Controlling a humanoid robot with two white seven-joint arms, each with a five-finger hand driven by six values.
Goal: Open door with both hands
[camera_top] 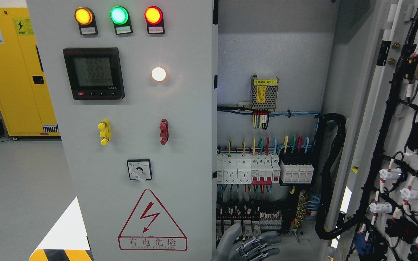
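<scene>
- Left door [140, 108] fills the middle, shut, carrying 4 lamps and a meter [93, 73].
- Right door [394, 145] stands swung open at right, wiring exposed.
- A hand [247, 244] at the bottom edge, fingers spread, grasping nothing; side unclear.

One hand [249, 244] showed at the bottom edge, slightly right of centre. Its grey fingers [267, 239] were spread and relaxed, pointing up and to the right, and held nothing. The arm behind it lay out of frame, so its side could not be determined. No second hand was visible.
</scene>
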